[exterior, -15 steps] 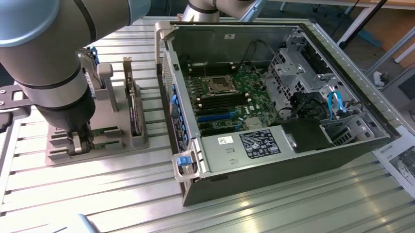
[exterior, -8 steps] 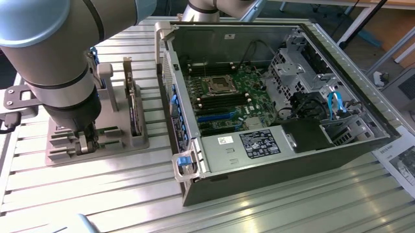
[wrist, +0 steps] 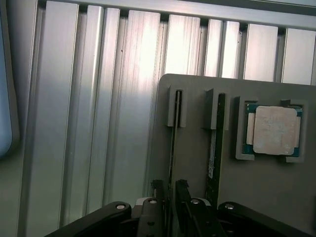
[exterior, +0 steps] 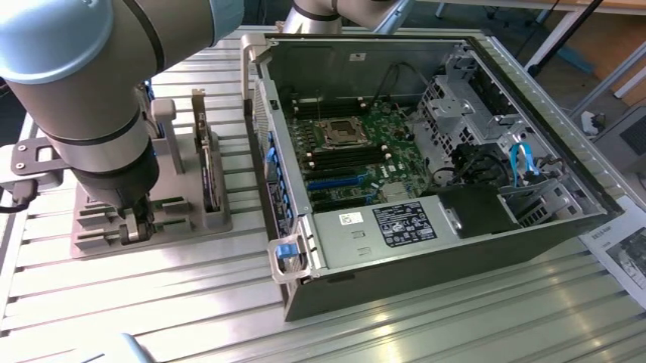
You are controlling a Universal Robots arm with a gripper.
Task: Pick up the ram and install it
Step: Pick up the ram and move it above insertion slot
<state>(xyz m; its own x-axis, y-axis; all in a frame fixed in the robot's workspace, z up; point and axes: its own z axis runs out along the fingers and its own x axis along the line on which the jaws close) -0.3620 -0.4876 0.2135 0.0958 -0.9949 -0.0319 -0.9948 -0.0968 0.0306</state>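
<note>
In the exterior view the hand [exterior: 131,224] sat low in the grey holder [exterior: 96,236] on the tabletop [exterior: 151,302], at nine o'clock from the open computer case [exterior: 424,276]. Its fingers [wrist: 159,192] stood spread astride one ram [wrist: 173,133], on edge in its slot, long axis running straight out from between them; the second ram [wrist: 215,143] stood just beside.

Exterior high, oblique, wrist close overhead, sharing grey holder [exterior: 197,225]

The ram [wrist: 173,143] stands on its long edge in a slot of the grey holder [wrist: 195,158], showing as a thin dark strip. A second ram [wrist: 213,148] stands parallel, just beside it in its own slot.
</note>
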